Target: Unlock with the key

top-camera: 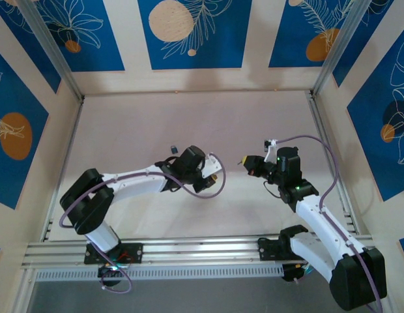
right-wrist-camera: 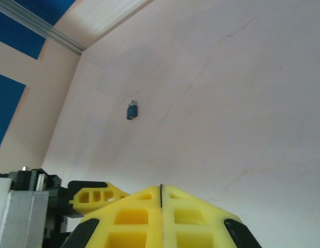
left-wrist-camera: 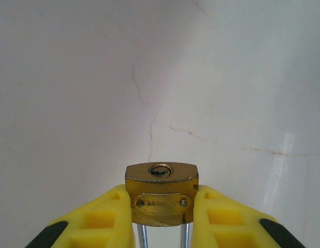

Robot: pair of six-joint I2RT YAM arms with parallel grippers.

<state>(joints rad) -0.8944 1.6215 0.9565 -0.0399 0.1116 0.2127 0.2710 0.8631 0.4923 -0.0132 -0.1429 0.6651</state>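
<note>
There were two padlocks: one brass padlock (left-wrist-camera: pixel 161 194) and one small blue padlock (right-wrist-camera: pixel 132 111). The arms numbered two, a left arm (top-camera: pixel 133 181) and a right arm (top-camera: pixel 319 218), and the grippers two likewise, a left gripper (left-wrist-camera: pixel 161 199) and a right gripper (right-wrist-camera: pixel 161 194). Perhaps one key (right-wrist-camera: pixel 161 185) showed, only a thin sliver between the right fingers.

Left arm (top-camera: pixel 133 181), right arm (top-camera: pixel 314 214) (jaws near)

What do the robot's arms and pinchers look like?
The left arm and right arm are white tubes with chunky black joints, each trailing a looping purple cable. Tiny green lights glow on the right arm. The fingers are yellow with hollow pockets and black patches.
</note>
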